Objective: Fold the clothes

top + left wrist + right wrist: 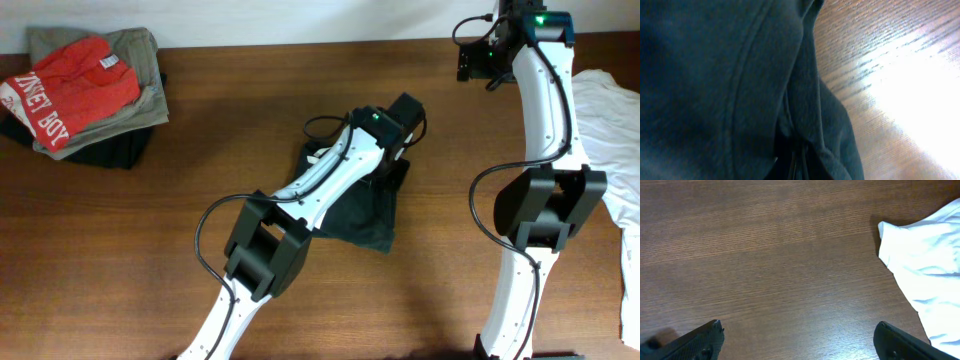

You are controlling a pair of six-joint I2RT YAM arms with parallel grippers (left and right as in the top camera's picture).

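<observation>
The black T-shirt lies bunched in the middle of the bench, its near edge uneven, partly under the left arm. The left tool is at the shirt's right edge. Dark fabric fills much of its camera, so its grip cannot be told. Right of the shirt, over bare wood, the right tool hangs released, fingers wide apart, with a white garment just beyond. Folded clothes topped by a red shirt lie well left of the shirt.

left arm and right arm: white links, blocky black joint housings, thin black cables looping outside, green LED per wrist. right gripper fingers matte black.
</observation>
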